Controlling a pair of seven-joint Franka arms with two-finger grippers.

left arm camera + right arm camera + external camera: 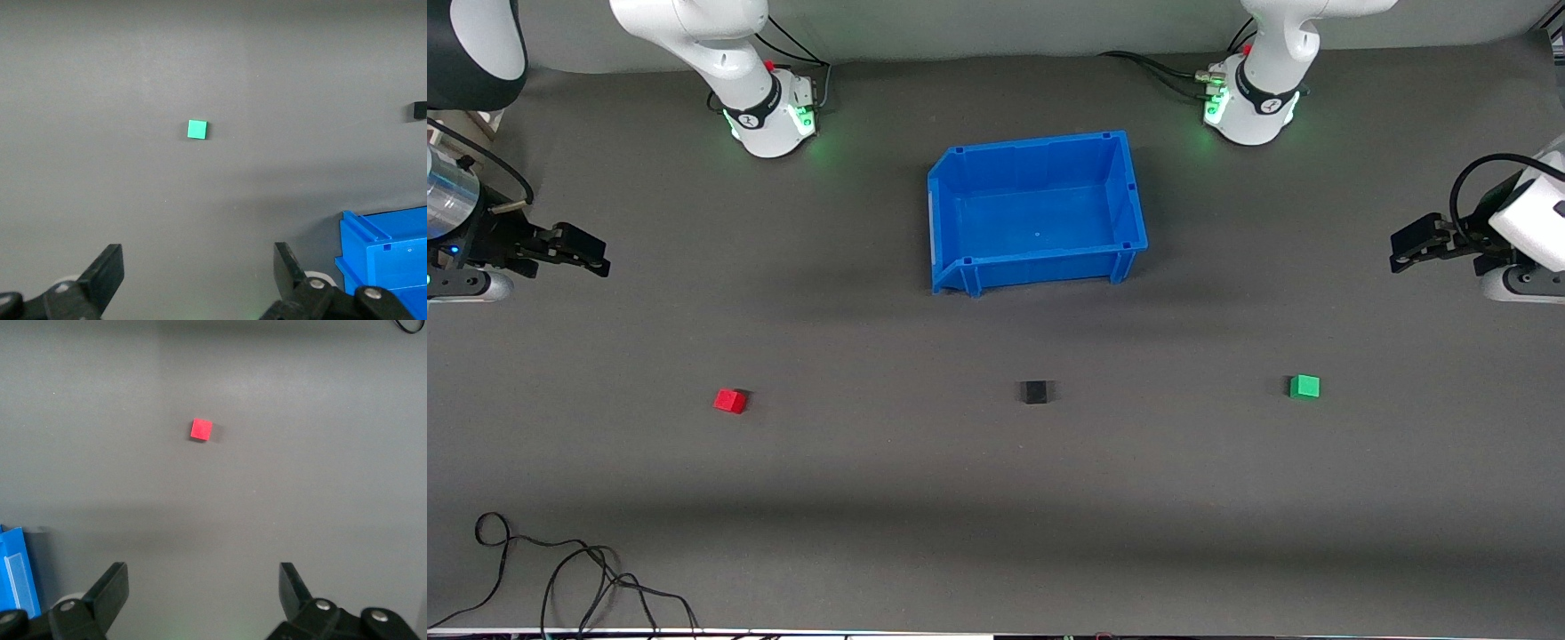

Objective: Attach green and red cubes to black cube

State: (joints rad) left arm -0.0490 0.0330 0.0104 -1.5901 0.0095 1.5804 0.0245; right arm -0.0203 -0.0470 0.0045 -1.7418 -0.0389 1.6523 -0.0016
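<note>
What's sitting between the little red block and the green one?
The black cube lies alone between the red cube and the green cube, roughly midway; the rest is bare table. The front view shows it.

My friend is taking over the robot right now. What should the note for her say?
Left gripper: jaws open, holding nothing, waiting up above the left arm's end of the table.
Right gripper: jaws open, holding nothing, waiting up above the right arm's end.
Black cube: on the table, nearer the front camera than the blue bin.
Green cube: toward the left arm's end, apart from the black cube.
Red cube: toward the right arm's end, also apart from it.
Done: nothing, no cube is joined.
Left: bring the green and red cubes to the black cube and attach both.
</note>
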